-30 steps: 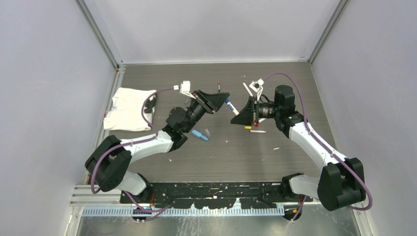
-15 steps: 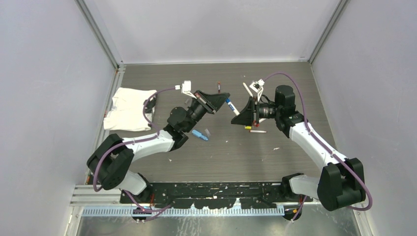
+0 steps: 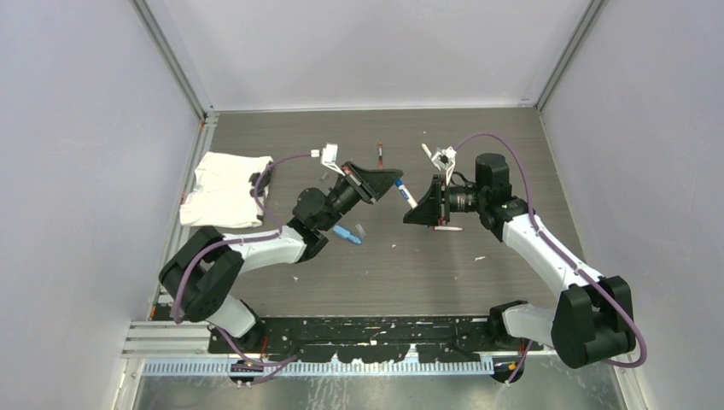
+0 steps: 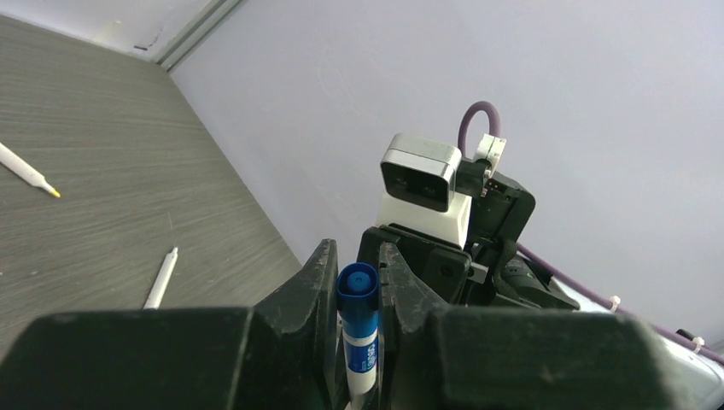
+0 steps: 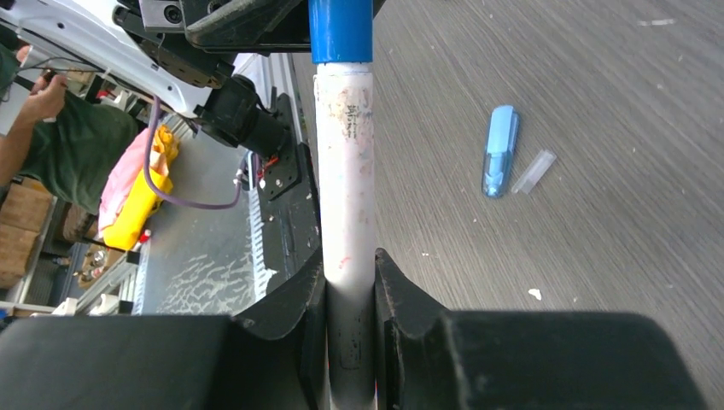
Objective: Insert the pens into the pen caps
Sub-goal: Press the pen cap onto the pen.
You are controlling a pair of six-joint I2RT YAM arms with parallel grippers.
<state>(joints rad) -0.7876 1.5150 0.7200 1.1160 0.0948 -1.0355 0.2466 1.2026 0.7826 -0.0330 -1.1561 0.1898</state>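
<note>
One pen (image 3: 406,193), white-barrelled with a blue end, hangs above the table between both grippers. My right gripper (image 5: 350,269) is shut on its white barrel (image 5: 344,171). My left gripper (image 4: 357,260) is shut on its blue end (image 4: 357,289), with a blue-printed white label just below. That blue end is a pen cap. Other pens lie on the table: a red-tipped one (image 3: 380,152), a white one (image 3: 426,152) and one (image 3: 447,228) under the right gripper. In the left wrist view a yellow-tipped pen (image 4: 26,173) and a white pen (image 4: 160,278) show.
A light-blue oblong piece (image 3: 344,232) and a small clear piece (image 3: 359,229) lie near the left arm; both also show in the right wrist view, the oblong piece (image 5: 499,162) beside the clear piece (image 5: 534,171). A white cloth (image 3: 224,188) lies at the table's left edge.
My left gripper has closed onto the pen's blue end. Both grippers and the pen have shifted slightly toward the near side.
</note>
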